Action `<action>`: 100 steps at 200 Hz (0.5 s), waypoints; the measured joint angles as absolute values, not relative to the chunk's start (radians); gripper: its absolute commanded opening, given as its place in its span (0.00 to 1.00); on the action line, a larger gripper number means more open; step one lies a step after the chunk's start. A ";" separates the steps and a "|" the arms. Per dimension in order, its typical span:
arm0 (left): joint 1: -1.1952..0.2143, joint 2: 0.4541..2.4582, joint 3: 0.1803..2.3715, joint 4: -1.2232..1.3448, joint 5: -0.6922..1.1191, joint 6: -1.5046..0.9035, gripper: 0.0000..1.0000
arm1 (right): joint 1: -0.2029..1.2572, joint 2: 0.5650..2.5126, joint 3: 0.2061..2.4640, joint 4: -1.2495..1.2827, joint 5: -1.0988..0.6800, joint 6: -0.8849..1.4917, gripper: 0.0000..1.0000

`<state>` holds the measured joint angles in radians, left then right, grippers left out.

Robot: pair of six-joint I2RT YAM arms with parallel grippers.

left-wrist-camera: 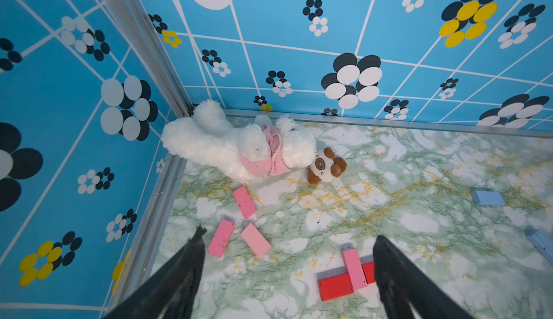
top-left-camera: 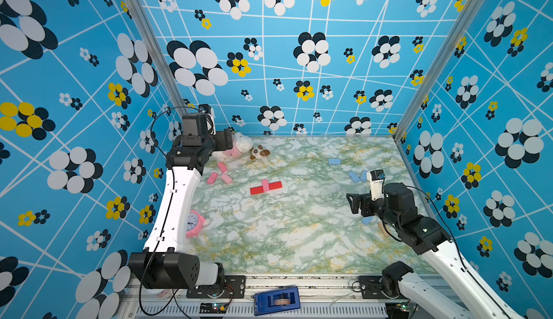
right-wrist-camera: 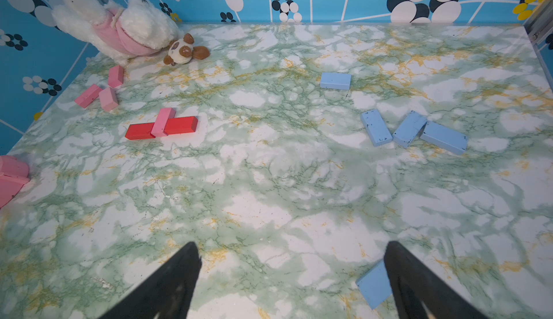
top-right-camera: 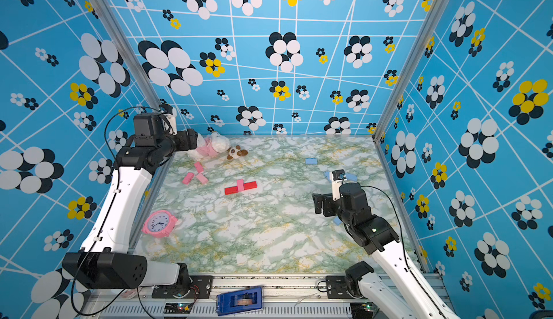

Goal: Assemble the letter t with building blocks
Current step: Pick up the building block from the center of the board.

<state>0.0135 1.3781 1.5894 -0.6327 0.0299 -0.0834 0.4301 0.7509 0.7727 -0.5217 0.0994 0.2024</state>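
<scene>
At the table's middle two red building blocks (top-left-camera: 273,186) (right-wrist-camera: 179,124) lie end to end, and a pink block (top-left-camera: 265,184) (left-wrist-camera: 354,268) rests across them. Three loose pink blocks (top-left-camera: 221,173) (left-wrist-camera: 244,202) lie at the back left. Light blue blocks (top-left-camera: 334,161) (right-wrist-camera: 375,127) are scattered at the right, one (right-wrist-camera: 372,284) beside my right fingertip. A tan block (top-left-camera: 383,229) peeks from behind the right arm. My left gripper (left-wrist-camera: 289,233) (top-left-camera: 228,139) hangs open and empty above the back left corner. My right gripper (right-wrist-camera: 291,243) (top-left-camera: 354,202) is open and empty over the right side.
A white-and-pink plush (top-left-camera: 239,145) and a small brown-and-white plush (top-left-camera: 259,152) lie in the back left corner. A pink alarm clock (top-right-camera: 158,223) stands by the left arm. Patterned walls close three sides. A blue device (top-left-camera: 276,299) sits on the front rail.
</scene>
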 measured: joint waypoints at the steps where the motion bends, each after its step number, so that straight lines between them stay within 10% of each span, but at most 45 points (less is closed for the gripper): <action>1: 0.015 1.377 1.589 -0.633 0.031 -0.084 0.89 | 0.430 0.751 0.773 -0.522 0.099 0.202 0.99; 100: 0.101 1.365 1.541 -0.866 0.065 -0.121 0.87 | 0.430 0.773 0.788 -0.529 0.098 0.202 0.99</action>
<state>0.1009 1.3647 1.5410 -0.8658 0.0647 -0.1207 0.4301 0.7734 0.7883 -0.5293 0.0982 0.2016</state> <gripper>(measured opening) 0.876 0.991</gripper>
